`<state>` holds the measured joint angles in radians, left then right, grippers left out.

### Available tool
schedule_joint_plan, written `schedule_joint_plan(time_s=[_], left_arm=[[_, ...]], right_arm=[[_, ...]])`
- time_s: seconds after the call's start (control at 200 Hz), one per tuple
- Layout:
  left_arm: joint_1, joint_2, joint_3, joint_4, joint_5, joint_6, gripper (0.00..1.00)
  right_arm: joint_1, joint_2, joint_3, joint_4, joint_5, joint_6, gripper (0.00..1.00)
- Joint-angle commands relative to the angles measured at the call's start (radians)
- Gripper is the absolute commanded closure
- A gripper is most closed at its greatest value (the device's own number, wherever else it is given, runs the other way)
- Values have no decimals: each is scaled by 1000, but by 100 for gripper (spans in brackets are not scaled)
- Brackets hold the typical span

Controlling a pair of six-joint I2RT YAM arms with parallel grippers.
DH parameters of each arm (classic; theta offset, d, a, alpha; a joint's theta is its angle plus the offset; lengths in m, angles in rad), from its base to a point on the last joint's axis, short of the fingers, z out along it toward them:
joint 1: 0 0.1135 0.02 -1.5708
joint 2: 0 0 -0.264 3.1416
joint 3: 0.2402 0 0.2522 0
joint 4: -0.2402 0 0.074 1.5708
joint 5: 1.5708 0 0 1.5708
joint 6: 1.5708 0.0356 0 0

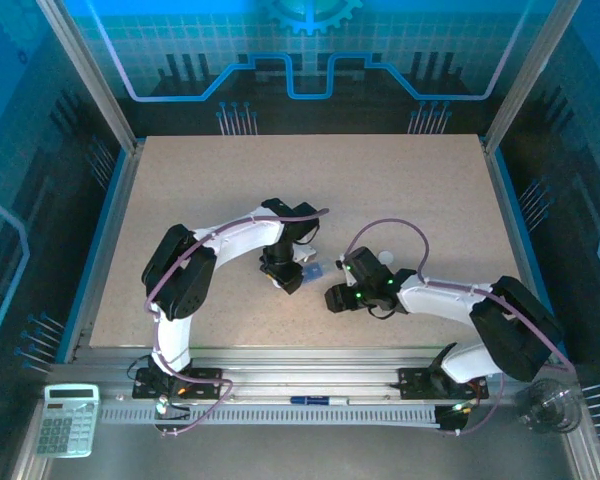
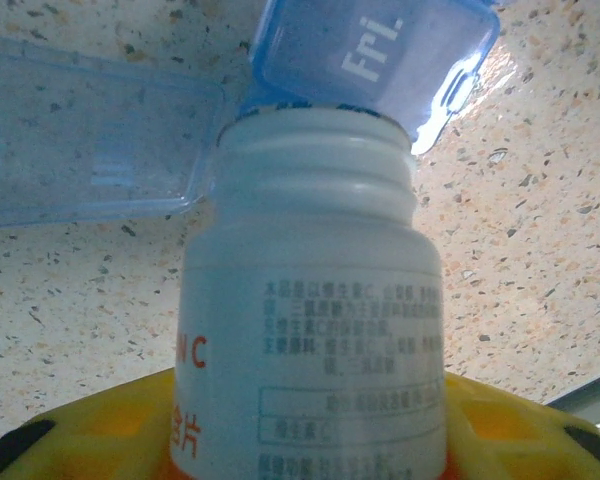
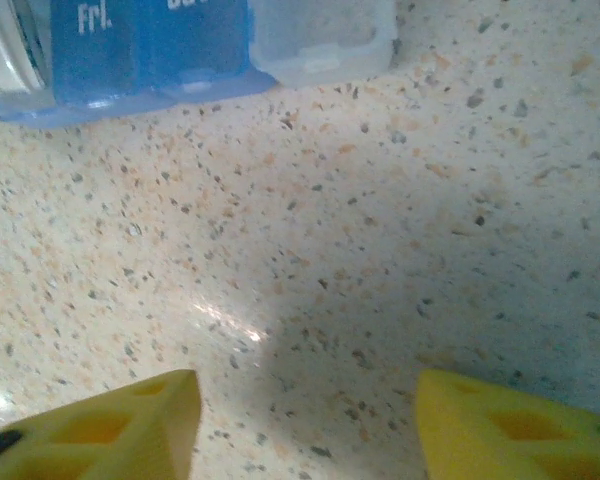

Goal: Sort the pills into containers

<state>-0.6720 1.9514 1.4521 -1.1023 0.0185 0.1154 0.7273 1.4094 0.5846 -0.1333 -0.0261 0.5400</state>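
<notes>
My left gripper (image 2: 305,440) is shut on a white bottle (image 2: 310,300) with an orange label and no cap. The bottle's open mouth points at the translucent blue pill box (image 2: 90,140), just beside a closed lid marked "Fri." (image 2: 375,55). From above, the left gripper (image 1: 283,275) sits right beside the pill box (image 1: 311,270). To the box's right, my right gripper (image 1: 337,297) hovers low over bare table. Its yellow fingers (image 3: 110,425) stand open with nothing between them, and the pill box (image 3: 150,45) lies ahead. The pills are hidden.
A small white cap (image 1: 385,257) lies on the table behind the right gripper. A calculator (image 1: 66,420), a pen (image 1: 310,400) and a clear glass cup (image 1: 550,405) rest on the near rail, off the speckled tabletop (image 1: 400,190).
</notes>
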Motion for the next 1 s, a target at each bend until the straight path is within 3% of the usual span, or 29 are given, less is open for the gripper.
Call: schedule_joint_plan(time_s=[0.0, 0.996], left_arm=[[4, -22, 2, -22, -1, 14, 100], [4, -65, 28, -24, 14, 4, 100]], right_arm=[[-8, -18, 19, -64, 44, -19, 33], [-212, 261, 288, 10, -94, -1, 31]])
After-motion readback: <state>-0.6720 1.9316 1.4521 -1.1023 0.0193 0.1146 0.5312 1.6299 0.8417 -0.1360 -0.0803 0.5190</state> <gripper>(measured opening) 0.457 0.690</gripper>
